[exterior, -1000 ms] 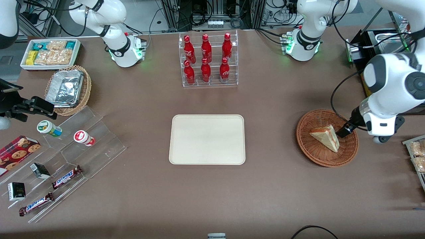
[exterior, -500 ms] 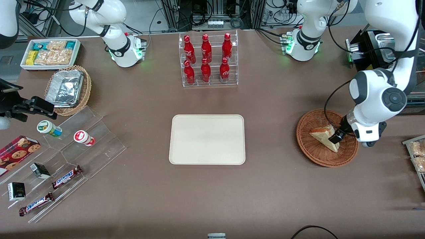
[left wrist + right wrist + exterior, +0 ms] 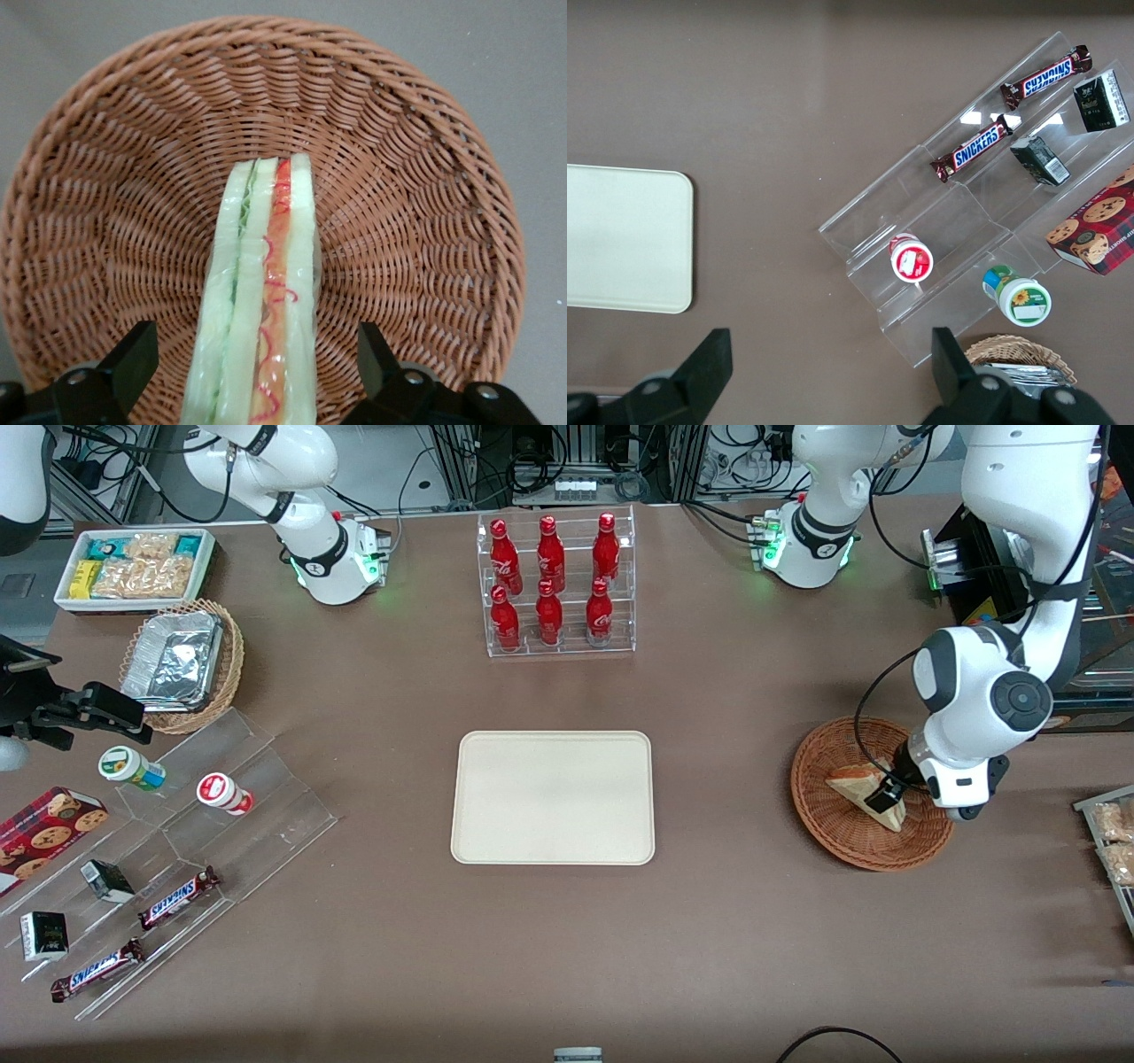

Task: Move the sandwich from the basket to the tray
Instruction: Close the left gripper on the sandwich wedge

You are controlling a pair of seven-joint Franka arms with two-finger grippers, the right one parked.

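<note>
Currently, toward the parked arm's end of the table, a white bin of snack packets [image 3: 133, 567] is seen, with a tan wicker basket of foil containers [image 3: 182, 662] nearer to the front camera than it; nearer still, a clear stepped display stand [image 3: 190, 841] is set out, on which two small cups [image 3: 131, 768], a cookie box [image 3: 44, 830] and two Snickers bars [image 3: 177, 897] are carried; at mid-table a clear rack of red bottles [image 3: 555, 584] is placed, and the tray [image 3: 553, 797] lies nearer to the camera than that rack, with nothing on it; toward the working arm's end the basket [image 3: 837, 834] is found, well apart from the tray; the sandwich [image 3: 855, 784] is contained in the basket, standing on edge with its cut side of orange-red and green layers turned upward in a clear wrap [image 3: 261, 310]; the gripper [image 3: 886, 795] is positioned low over the basket, straddling the sandwich; in the left wrist view its fingers [image 3: 133, 359] are spread wide, one on each side of the sandwich, with visible gaps between pads and bread, so nothing is held.
</note>
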